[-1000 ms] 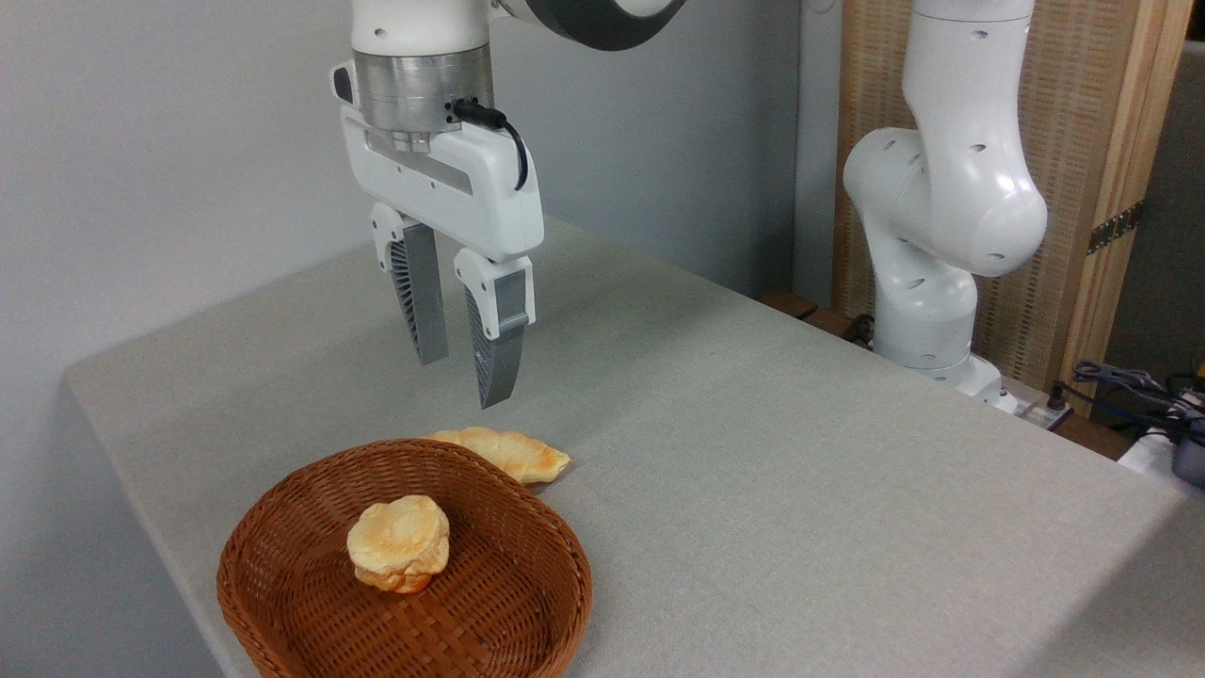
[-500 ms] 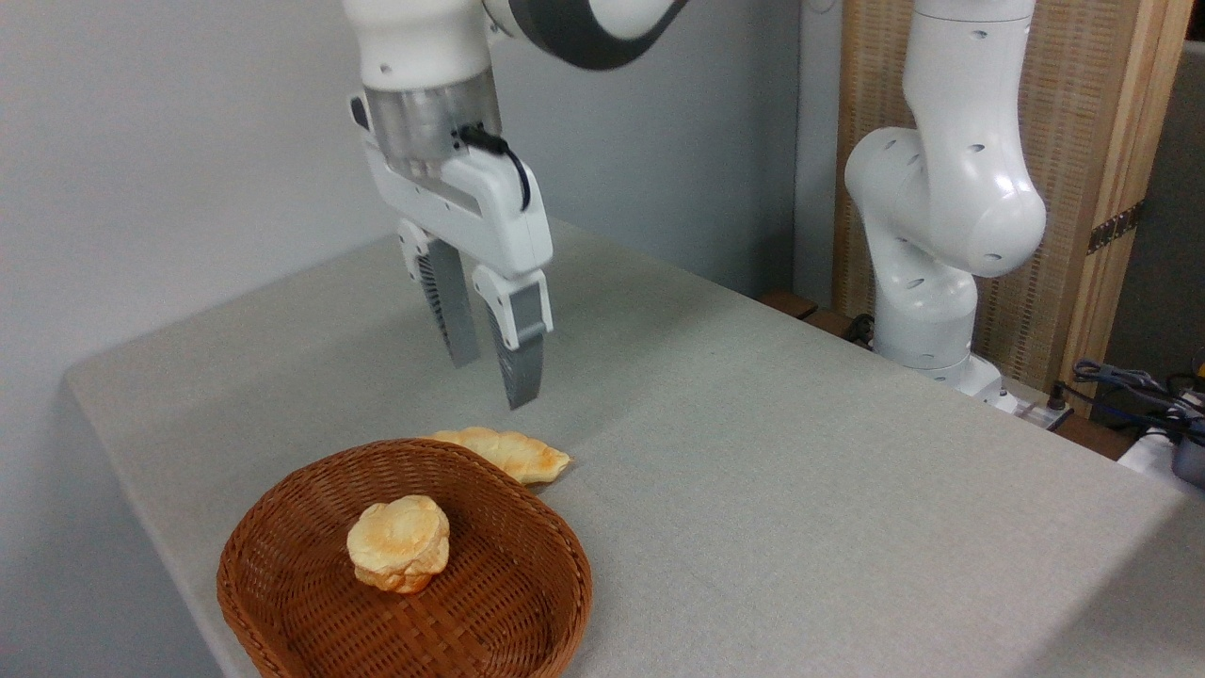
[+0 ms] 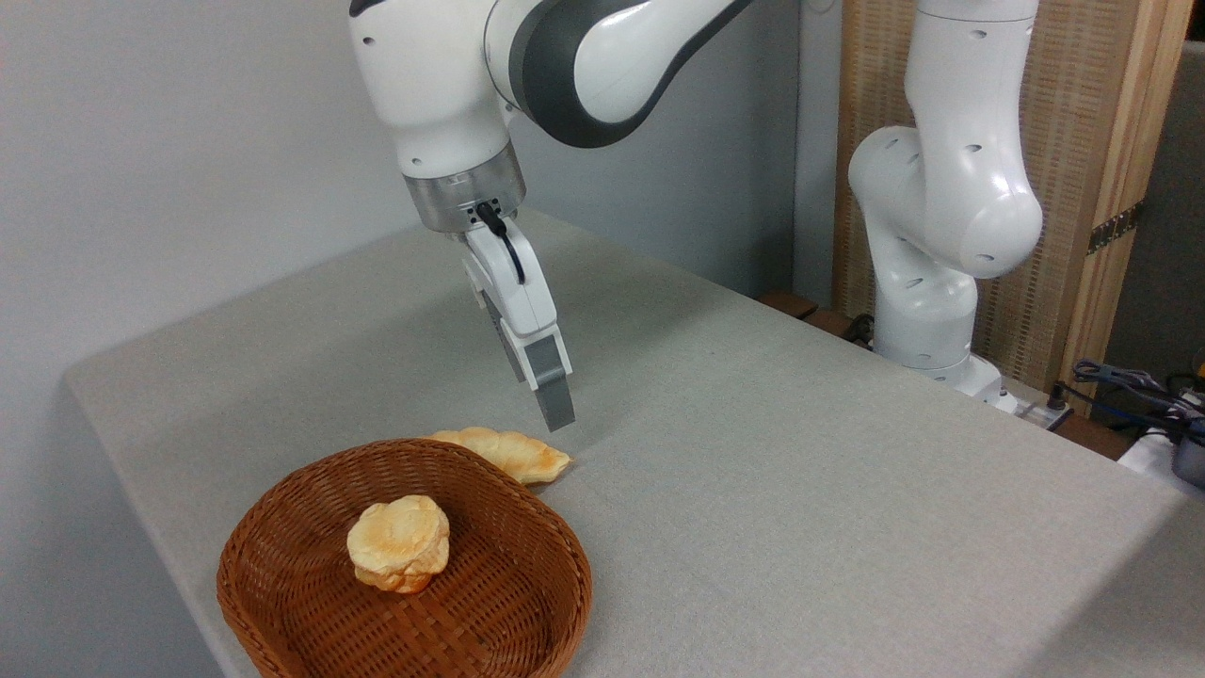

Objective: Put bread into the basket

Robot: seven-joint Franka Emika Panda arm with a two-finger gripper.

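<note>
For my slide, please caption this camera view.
End effector hovers above flat pastry lying behind wicker basket holding a round bun.

Bright even light, soft shadows, sharp

Below the white-and-grey claw (image 3: 555,414), the bread (image 3: 513,453) is showing pale yellow with golden-orange ridges. Lower left of it, the reddish-brown woven basket (image 3: 527,527) is holding a cream, orange-toasted bun (image 3: 399,543). The table (image 3: 800,452) is lying speckled grey.

the basket (image 3: 282,584) is set at the surface's (image 3: 800,490) near left, a bun (image 3: 399,543) is held inside it, the bread (image 3: 513,452) is laid just behind its rim, and the tool (image 3: 557,414) is hung above.
</note>
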